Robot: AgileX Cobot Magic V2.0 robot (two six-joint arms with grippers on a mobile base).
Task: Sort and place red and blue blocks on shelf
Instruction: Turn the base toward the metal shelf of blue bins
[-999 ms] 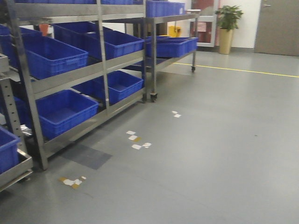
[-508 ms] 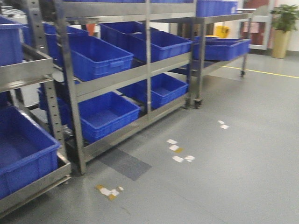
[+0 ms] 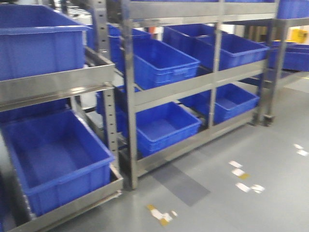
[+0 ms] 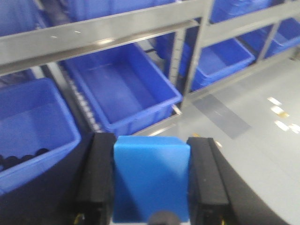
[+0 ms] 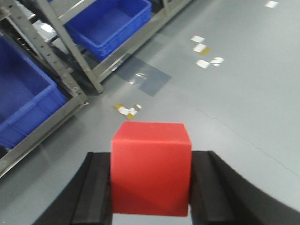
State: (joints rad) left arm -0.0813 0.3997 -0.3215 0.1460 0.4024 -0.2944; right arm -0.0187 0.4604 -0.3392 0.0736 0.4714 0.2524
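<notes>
A bright blue matte cube [image 4: 151,173] is clamped in the left gripper [image 4: 151,197] at the bottom centre of its wrist view. A bright red matte cube [image 5: 151,171] is likewise clamped in the right gripper [image 5: 151,194]. The stainless-steel shelf [image 3: 193,86] of large blue plastic crates [image 3: 58,159] is seen upper left, with smooth grey floor [image 3: 275,208] (tape-flecked) lower right.

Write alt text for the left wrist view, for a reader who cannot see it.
A blue block is clamped between the left gripper's two black fingers. Beyond it, a steel shelf holds large blue crates above a grey floor.
</notes>
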